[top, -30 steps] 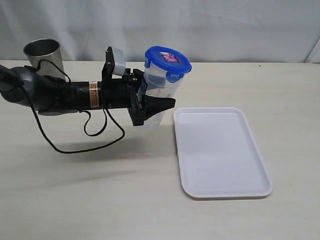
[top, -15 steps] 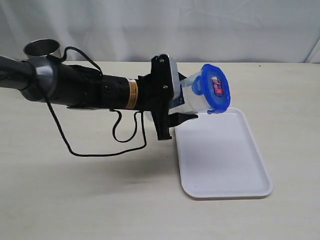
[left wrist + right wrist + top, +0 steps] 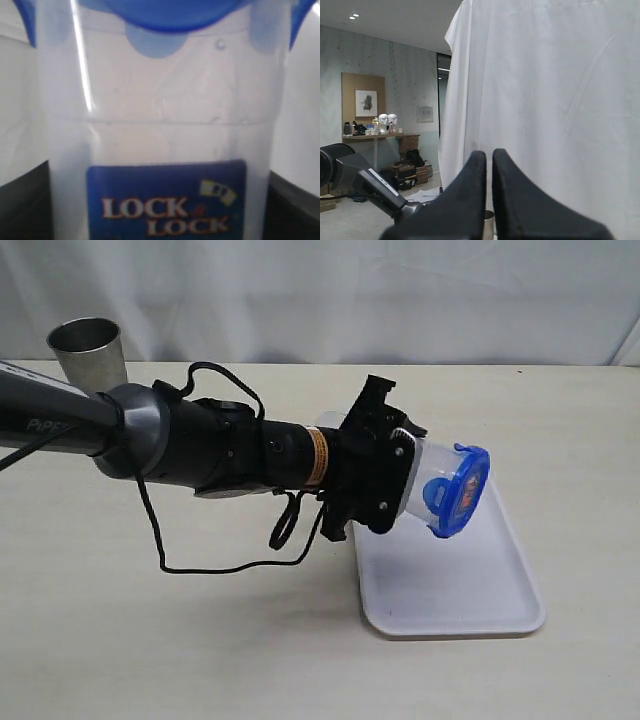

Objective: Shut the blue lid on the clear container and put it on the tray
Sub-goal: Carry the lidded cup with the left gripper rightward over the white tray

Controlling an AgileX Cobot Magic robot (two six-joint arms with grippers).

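Note:
The clear container (image 3: 432, 478) hangs tipped on its side above the white tray (image 3: 455, 585), clear of it. The blue lid (image 3: 463, 490) sits on its mouth, facing right, with its flaps down. My left gripper (image 3: 400, 480) is shut on the container's body. In the left wrist view the container (image 3: 160, 115) fills the frame, with the blue lid (image 3: 165, 12) at its far end, its printed label (image 3: 167, 200) facing the camera and dark fingers (image 3: 22, 205) at both sides. My right gripper (image 3: 489, 159) is shut on nothing, held in the air and pointing at a white curtain; the exterior view does not show it.
A tapered steel cup (image 3: 88, 352) stands at the back left of the table. The left arm (image 3: 200, 445) stretches across the table's middle with a loose black cable (image 3: 215, 565) hanging under it. A white curtain backs the table.
The left arm has reached further right and lower with the container, which has tipped from near upright onto its side over the tray.

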